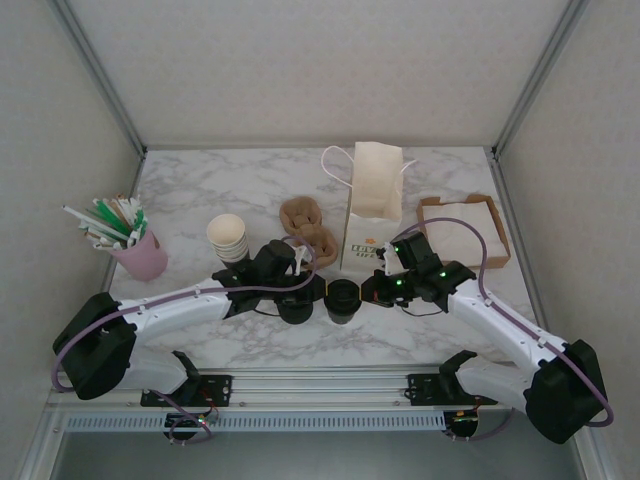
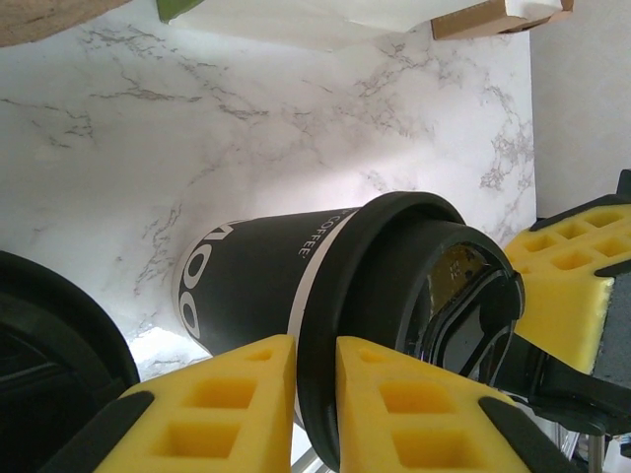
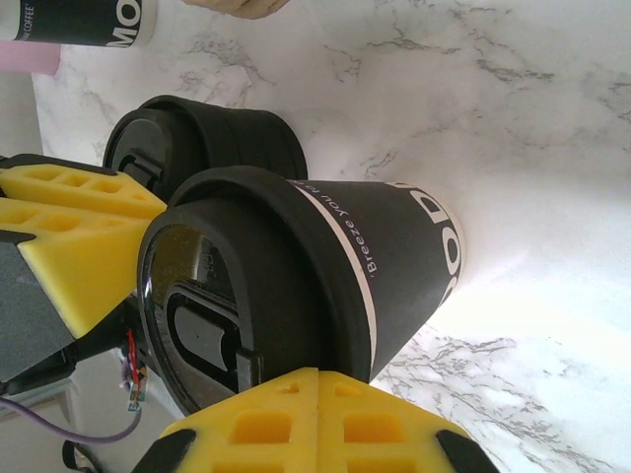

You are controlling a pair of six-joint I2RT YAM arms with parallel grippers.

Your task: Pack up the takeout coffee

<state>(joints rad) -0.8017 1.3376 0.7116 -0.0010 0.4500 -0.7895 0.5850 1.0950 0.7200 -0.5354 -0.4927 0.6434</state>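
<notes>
Where the two arms meet at the near middle of the marble tabletop [image 1: 190, 190], we see the takeout coffee [image 1: 343, 300] standing upright, just beside a stack of black lids [image 1: 296, 308]. Left end effector [image 2: 315, 347]: pads narrow, the lid rim showing in the gap; we cannot tell whether it grips. Right end effector [image 3: 317, 379]: pads pressed together, just beside the cup's wall.

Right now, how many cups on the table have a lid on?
1: the takeout coffee stands front centre, beside the stack of black lids. The cream-rimmed cups stacked further back on the left are lidless. The paper bag could hide more.
</notes>
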